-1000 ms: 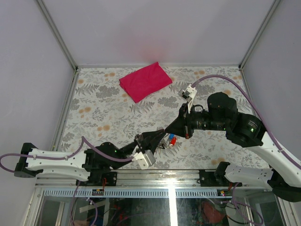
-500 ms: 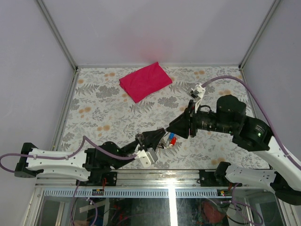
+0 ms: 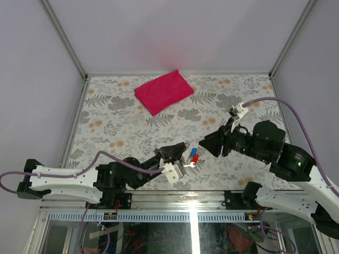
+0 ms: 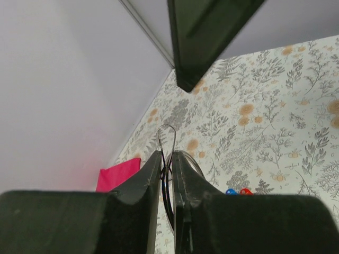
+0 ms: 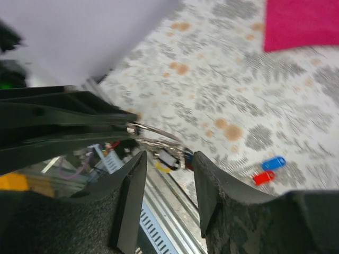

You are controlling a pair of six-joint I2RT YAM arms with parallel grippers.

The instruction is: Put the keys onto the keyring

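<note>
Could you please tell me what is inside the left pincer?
A thin silver keyring is pinched in the left pincer, its loop poking out past the tips. In the left wrist view the fingers cover the rest of the ring and most of what hangs from it.

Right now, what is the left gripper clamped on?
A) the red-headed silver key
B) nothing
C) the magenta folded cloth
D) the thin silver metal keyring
D: in the left wrist view the left gripper is shut on the thin silver metal keyring, whose wire loop sticks out past the fingertips.
</note>
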